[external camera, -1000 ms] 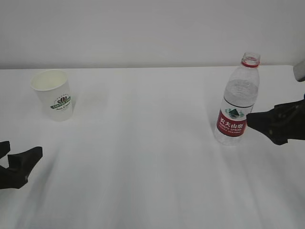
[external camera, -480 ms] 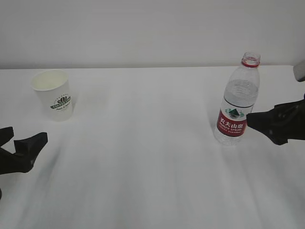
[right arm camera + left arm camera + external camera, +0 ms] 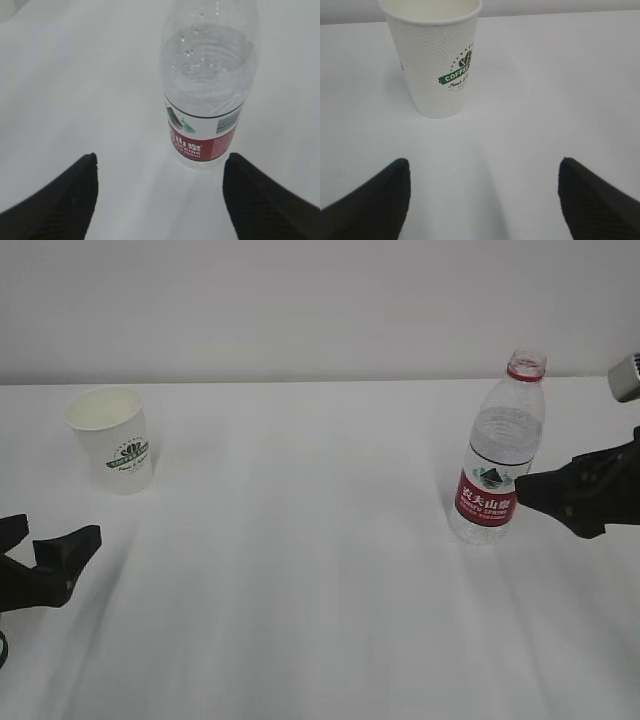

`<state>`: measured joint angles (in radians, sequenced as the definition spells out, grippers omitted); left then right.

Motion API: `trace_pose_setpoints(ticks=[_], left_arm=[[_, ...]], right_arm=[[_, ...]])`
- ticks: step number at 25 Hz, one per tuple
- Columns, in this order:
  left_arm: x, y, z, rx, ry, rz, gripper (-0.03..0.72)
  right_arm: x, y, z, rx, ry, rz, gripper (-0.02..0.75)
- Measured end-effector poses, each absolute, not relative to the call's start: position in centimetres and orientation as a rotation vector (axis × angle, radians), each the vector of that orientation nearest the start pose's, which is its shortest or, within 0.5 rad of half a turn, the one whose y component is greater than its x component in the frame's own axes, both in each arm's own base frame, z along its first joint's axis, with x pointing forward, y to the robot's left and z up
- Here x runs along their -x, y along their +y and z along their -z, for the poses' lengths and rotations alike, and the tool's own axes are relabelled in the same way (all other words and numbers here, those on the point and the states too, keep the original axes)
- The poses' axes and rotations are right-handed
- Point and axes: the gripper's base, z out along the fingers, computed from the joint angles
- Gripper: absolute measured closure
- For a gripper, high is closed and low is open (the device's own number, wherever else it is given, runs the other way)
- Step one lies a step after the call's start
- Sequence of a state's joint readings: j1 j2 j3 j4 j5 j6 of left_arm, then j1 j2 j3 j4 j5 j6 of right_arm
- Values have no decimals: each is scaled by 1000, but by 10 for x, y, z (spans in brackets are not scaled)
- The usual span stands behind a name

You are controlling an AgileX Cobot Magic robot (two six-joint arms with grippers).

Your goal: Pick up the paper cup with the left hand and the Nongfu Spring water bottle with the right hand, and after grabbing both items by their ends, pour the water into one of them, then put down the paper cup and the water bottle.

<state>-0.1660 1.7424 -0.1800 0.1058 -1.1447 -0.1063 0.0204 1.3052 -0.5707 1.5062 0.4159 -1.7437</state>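
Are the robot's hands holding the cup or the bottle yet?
No, nothing is held. The left tool is open, short of the cup. The right tool is open beside the bottle, not gripping it.

The paper cup point(image 3: 434, 55) at the upper left of the left wrist view carries a green band with the white word "COFFEE", cut off at its edge, while the red label of the water bottle point(image 3: 497, 455) shows white Chinese characters.

surface: white table point(image 3: 300, 590) | left: paper cup point(image 3: 112, 438) upright | right: water bottle point(image 3: 497, 452) upright
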Motion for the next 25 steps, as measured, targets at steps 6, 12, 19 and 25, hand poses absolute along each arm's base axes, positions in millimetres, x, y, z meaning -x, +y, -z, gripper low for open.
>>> trace_pose_setpoints(ticks=[6, 12, 19, 25], left_arm=[[-213, -44, -118, -162, 1902, 245, -1], [-214, -44, -118, -160, 1901, 244, 3], [-214, -44, -118, -160, 1901, 244, 6], [-214, -44, -118, -160, 1901, 244, 12]], right_arm=[[-242, 40, -222, 504, 2189, -334, 148], [-244, 35, -222, 455, 2253, -267, 148], [-244, 42, -220, 449, 2275, -175, 148], [-245, 45, -221, 441, 2268, -115, 148]])
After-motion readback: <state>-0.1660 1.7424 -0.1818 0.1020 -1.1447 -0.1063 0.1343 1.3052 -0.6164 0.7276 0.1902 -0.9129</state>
